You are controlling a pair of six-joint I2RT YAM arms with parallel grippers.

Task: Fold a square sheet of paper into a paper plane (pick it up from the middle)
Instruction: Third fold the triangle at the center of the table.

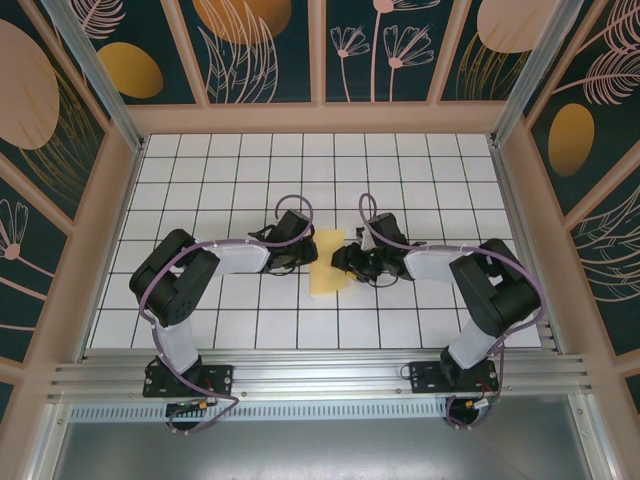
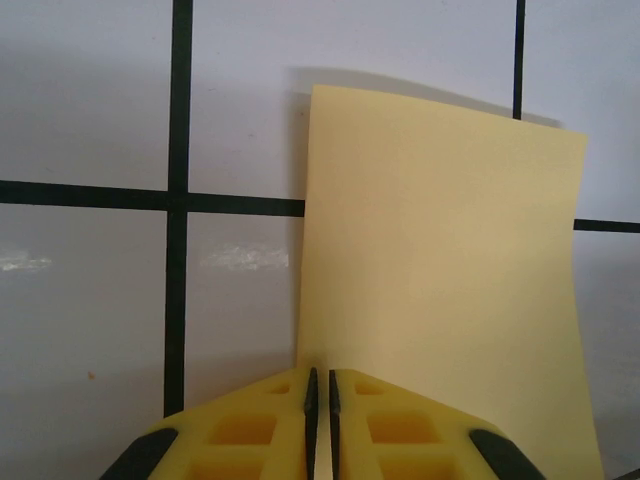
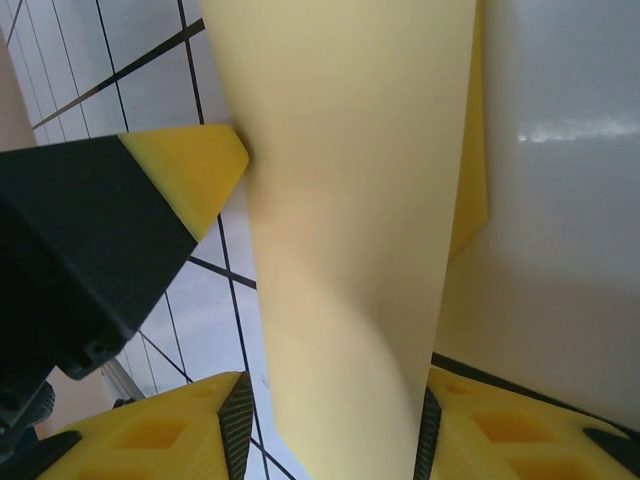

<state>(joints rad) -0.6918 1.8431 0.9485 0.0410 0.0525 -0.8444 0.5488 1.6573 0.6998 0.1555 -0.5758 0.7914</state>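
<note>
The square sheet of paper [image 1: 328,262] is pale yellow and shows as a narrow upright strip at the table's middle, about one tile wide. My left gripper [image 1: 300,256] sits at its left edge. Its jaws [image 2: 321,390] are slightly open, with the sheet's [image 2: 440,290] near edge running in between the pads. The sheet looks slightly raised, casting a shadow on the tiles. My right gripper [image 1: 346,263] is at the right edge. Its jaws [image 3: 332,430] are about half open and closing with a curved, lifted part of the sheet [image 3: 350,230] passing between the pads. The left gripper's yellow fingertip [image 3: 200,170] touches that sheet's edge.
The white grid-tiled table [image 1: 250,180] is boxed in by patterned walls [image 1: 260,50] at the back and sides. A metal rail [image 1: 320,375] with both arm bases runs along the near edge.
</note>
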